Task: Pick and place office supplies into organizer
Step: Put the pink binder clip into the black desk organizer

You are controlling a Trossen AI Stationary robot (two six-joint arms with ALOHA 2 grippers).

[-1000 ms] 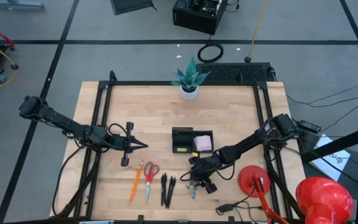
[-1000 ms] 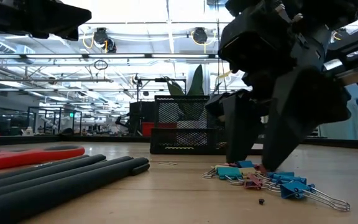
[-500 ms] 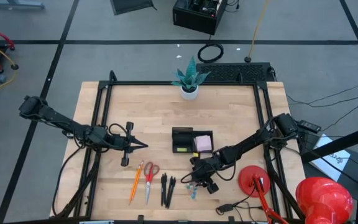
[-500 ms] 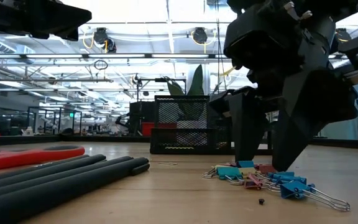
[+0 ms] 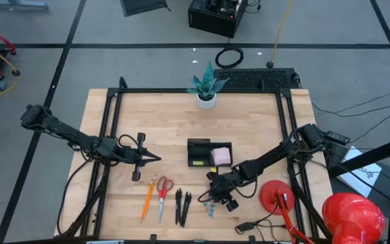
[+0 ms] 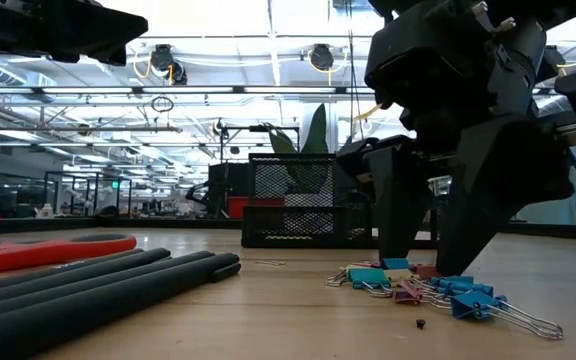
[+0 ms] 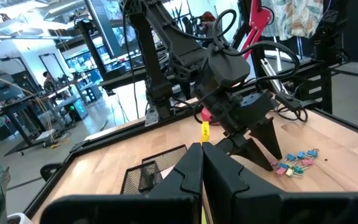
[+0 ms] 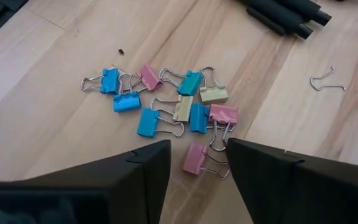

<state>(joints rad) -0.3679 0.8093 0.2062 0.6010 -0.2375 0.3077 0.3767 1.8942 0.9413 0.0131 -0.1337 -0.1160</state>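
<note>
Right gripper (image 8: 194, 163), jaws apart and empty, poised directly over the clips (image 8: 166, 102); pink clip (image 8: 196, 158) lies between its fingers.

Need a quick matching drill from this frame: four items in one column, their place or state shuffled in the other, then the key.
Items:
1. right gripper
2. left gripper
3. pink sticky-note pad
4. red-handled scissors

Place or state:
A. lying between the orange pencil and the black pens
B. fingers apart, just above the pile of binder clips
C. inside the organizer
D. shut, waiting over the table's left half

Pairs: 1-B, 2-D, 3-C, 4-A
</note>
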